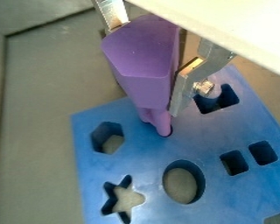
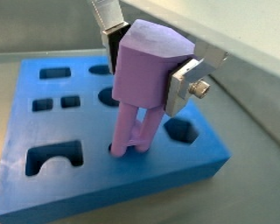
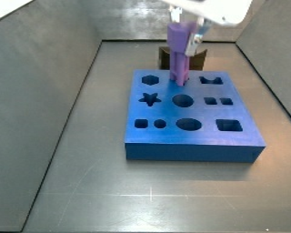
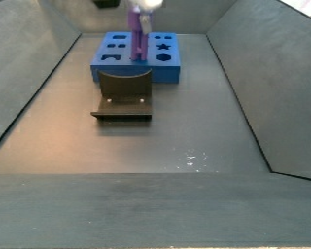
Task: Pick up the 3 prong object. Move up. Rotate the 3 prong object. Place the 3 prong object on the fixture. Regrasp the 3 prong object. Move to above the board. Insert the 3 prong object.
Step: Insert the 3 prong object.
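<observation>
Both wrist views show the 3 prong object [image 2: 146,83] clamped upright by the pincer [image 2: 149,63], prongs reaching the board [image 2: 60,179]; jamming is risked if misaligned.

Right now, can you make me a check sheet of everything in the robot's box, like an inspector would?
Surface: grey metal floor, bare apart from the things below.
3 prong object: light-purple peg, upright, held in the pincer, its prongs down at the top face of the board; how deep they sit cannot be told.
Board: blue slab flat on the floor, with star, hexagon, round and square cutouts.
Fixture: dark bracket on the floor beside the board, nothing on it.
Clutter: nothing seen.
Pincer: pincer above the board, silver fingers closed on the peg's sides.
Cables: nothing seen.
Surroundings: grey walls around the floor.
</observation>
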Controlling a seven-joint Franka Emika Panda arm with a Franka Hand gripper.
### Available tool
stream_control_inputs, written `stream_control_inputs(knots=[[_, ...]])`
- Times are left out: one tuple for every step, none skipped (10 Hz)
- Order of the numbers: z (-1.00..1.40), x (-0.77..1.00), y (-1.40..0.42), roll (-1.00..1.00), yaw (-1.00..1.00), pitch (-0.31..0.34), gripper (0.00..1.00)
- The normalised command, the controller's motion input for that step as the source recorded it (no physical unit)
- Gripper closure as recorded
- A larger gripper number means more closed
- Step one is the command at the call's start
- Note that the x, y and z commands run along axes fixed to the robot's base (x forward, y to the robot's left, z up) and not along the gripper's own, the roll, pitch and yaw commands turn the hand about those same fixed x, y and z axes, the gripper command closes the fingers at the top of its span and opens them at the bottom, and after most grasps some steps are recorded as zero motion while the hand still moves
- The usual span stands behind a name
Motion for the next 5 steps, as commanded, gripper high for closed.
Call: stream_control_inputs(knots=[[-0.28,0.07,-0.1,0.13,-0.21,-0.301,1.0],[-0.22,0.17,0.0,0.09,0.0,-0.193,1.0],[-0.22,0.11,0.0,0.06,-0.06,-0.119,1.0],[-0.05,0.0,0.0,0.01,0.0,-0.03,1.0],[0.0,0.0,0.0,0.0,0.0,0.0,1.0]])
